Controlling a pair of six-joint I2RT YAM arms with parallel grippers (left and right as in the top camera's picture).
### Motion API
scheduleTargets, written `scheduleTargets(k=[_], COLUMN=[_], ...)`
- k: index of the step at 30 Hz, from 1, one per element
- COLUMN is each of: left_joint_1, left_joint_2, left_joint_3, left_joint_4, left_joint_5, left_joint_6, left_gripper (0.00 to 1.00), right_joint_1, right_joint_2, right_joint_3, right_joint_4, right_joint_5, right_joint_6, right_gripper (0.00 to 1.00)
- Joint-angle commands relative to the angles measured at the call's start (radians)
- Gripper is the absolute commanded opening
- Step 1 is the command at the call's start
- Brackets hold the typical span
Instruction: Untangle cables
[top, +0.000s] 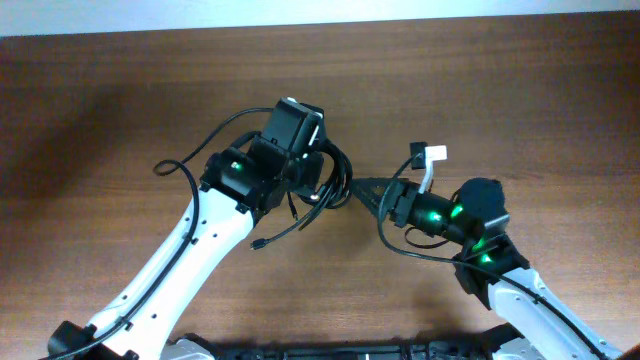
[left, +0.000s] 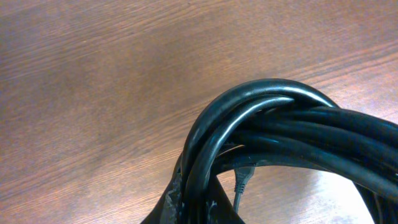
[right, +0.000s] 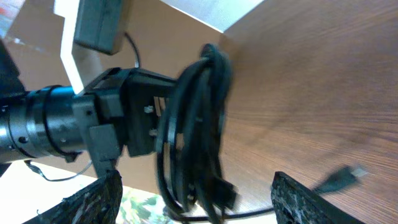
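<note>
Left gripper (top: 312, 183): clamped on the cables (top: 335, 180), a black coiled bundle at the middle of the table (top: 520, 80). Right gripper (right: 198, 182): fingers wide apart, empty, just beside the bundle. One plug end (top: 258, 243): trailing on the wood.

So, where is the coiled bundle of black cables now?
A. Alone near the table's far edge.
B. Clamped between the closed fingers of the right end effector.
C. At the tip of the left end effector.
C: the cables sit against the left end effector, while the right end effector stands wide open, gripping nothing.
</note>
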Motion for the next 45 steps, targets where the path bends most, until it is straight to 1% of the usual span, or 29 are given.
scheduleTargets(k=[1,2,4,6,12,13,14,15,17,18,20,22,23,25,27,29,30,31,33,34,35,36,37,38,39,40,41,43,45], left_joint_1=[0.000,0.000,0.000,0.000,-0.003,-0.008,-0.018,-0.024,-0.027,-0.024,-0.013,0.005,0.027,0.068,0.130,0.166,0.179,0.184,0.185,0.185,0.185,0.185,0.185,0.185,0.185,0.185,0.185,0.185,0.185], left_joint_2=[-0.015,-0.015,-0.015,-0.015,-0.015,-0.015,-0.015,-0.015,-0.015,-0.015,-0.021,-0.034,-0.048,-0.062,-0.065,-0.065,-0.065,-0.065,-0.065,-0.065,-0.065,-0.065,-0.065,-0.065,-0.064,-0.060,-0.050,-0.031,-0.015], left_joint_3=[-0.002,-0.002,-0.002,-0.002,-0.002,-0.002,-0.002,-0.002,-0.002,-0.002,-0.002,-0.002,-0.002,-0.002,-0.002,-0.002,-0.002,-0.002,-0.002,-0.002,-0.002,-0.002,-0.002,-0.002,-0.002,-0.002,-0.002,-0.002,-0.002], left_joint_4=[0.008,0.008,0.008,0.008,0.023,0.023,0.023,0.023,0.023,0.022,0.012,0.012,0.012,0.012,0.011,0.012,0.013,0.016,0.020,0.029,0.063,0.105,0.140,0.159,0.156,0.147,0.137,0.119,0.107], left_joint_5=[0.051,0.056,0.056,0.068,0.087,0.087,0.095,0.106,0.096,0.057,-0.088,-0.158,-0.205,-0.218,-0.215,-0.215,-0.212,-0.211,-0.212,-0.213,-0.211,-0.203,-0.159,-0.047,0.053,0.130,0.179,0.209,0.286], left_joint_6=[0.024,0.024,0.024,0.024,0.023,0.023,0.023,0.023,0.023,0.023,0.011,-0.076,-0.178,-0.291,-0.430,-0.536,-0.575,-0.581,-0.580,-0.559,-0.465,-0.358,-0.253,-0.109,-0.011,0.063,0.112,0.113,0.134], left_gripper=[0.00,0.00,0.00,0.00,0.00,0.00,0.00,0.00,0.00,0.00,0.00,0.00,0.00,0.00,0.00,0.00,0.04,0.11,0.45,0.58,0.66,0.79,0.93,0.96,0.97,0.97,0.94,0.79,0.79], right_joint_1=[0.069,0.080,0.088,0.088,0.140,0.140,0.140,0.140,0.140,0.140,0.140,0.140,0.140,0.140,0.140,0.140,0.140,0.140,0.140,0.140,0.140,0.140,0.140,0.140,0.140,0.140,0.140,0.140,0.138], right_joint_2=[0.002,0.004,0.012,0.025,0.041,0.046,0.053,0.061,0.078,0.079,0.079,0.079,0.079,0.079,0.079,0.079,0.079,0.079,0.079,0.079,0.079,0.079,0.079,0.079,0.079,0.079,0.079,0.079,0.079], right_joint_3=[0.013,0.013,0.013,0.013,0.013,0.013,0.013,0.013,0.013,0.013,0.013,0.013,0.013,0.013,0.013,0.013,0.013,0.013,0.013,0.013,0.013,0.013,0.013,0.013,0.013,0.013,0.013,0.013,0.013], right_joint_4=[0.024,0.024,0.024,0.025,0.028,0.027,0.028,0.027,0.023,0.010,-0.077,-0.120,-0.142,-0.172,-0.226,-0.243,-0.243,-0.244,-0.254,-0.254,-0.254,-0.254,-0.254,-0.254,-0.254,-0.253,-0.245,-0.180,-0.041], right_joint_5=[0.169,0.201,0.239,0.275,0.290,0.294,0.303,0.307,0.308,0.308,0.309,0.308,0.308,0.307,0.308,0.308,0.307,0.304,0.304,0.304,0.304,0.304,0.304,0.304,0.299,0.292,0.263,0.158,0.053], right_joint_6=[0.020,0.019,0.020,0.020,0.042,0.042,0.042,0.042,0.042,0.042,0.041,-0.004,-0.018,-0.069,-0.116,-0.117,-0.124,-0.133,-0.147,-0.147,-0.147,-0.147,-0.160,-0.200,-0.228,-0.258,-0.301,-0.345,-0.394], right_gripper=[0.75,0.73,0.58,0.49,0.47,0.41,0.32,0.20,0.04,0.04,0.04,0.04,0.04,0.04,0.04,0.04,0.04,0.04,0.04,0.04,0.04,0.04,0.04,0.04,0.04,0.04,0.04,0.04,0.04])
